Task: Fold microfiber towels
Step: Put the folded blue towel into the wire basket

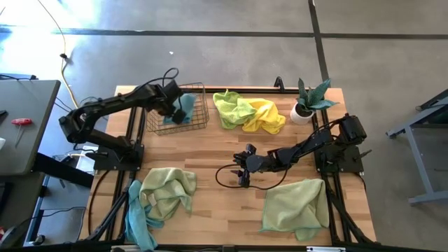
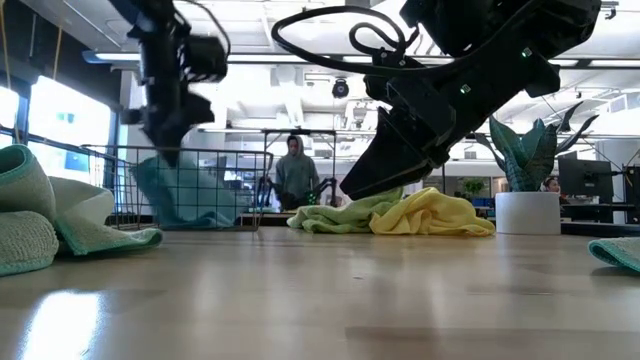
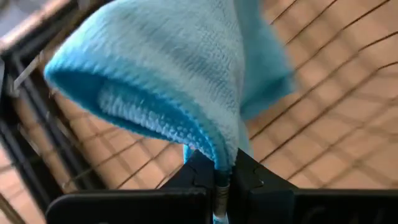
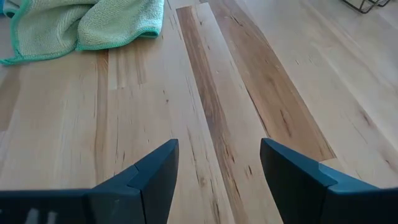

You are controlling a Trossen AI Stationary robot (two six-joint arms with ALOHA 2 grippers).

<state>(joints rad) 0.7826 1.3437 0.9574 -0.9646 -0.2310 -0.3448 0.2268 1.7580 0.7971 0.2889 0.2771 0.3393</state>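
The left gripper [image 1: 183,112] is clamped on a blue towel [image 3: 186,81] and holds it over the wire basket [image 1: 199,120]. In the left wrist view the cloth's edge runs down between the two fingers [image 3: 199,177], pressed tight together, and the rest bulges above them with the basket's wires behind. From table height the towel [image 2: 185,195] hangs inside the basket [image 2: 110,190].

The right gripper [image 1: 242,172] sits low over bare wood near the middle of the table [image 1: 210,150], well apart from the basket and toward the front edge. Its fingers [image 4: 152,171] stand wide apart with nothing between them, only planks below.

Just beside the basket, along the same back edge, lie a lime towel [image 1: 231,108] and a yellow towel [image 1: 266,115], crumpled and touching. Past them stands a potted plant [image 1: 308,101] in a white pot.

Across the table from the basket, at the front left, a sage towel [image 1: 168,189] is bunched up, with a teal towel [image 1: 138,220] trailing off the edge next to it. At the front right another sage towel [image 1: 297,203] lies flat.

Beyond the basket in the low view, a person [image 2: 295,170] stands in the room behind.
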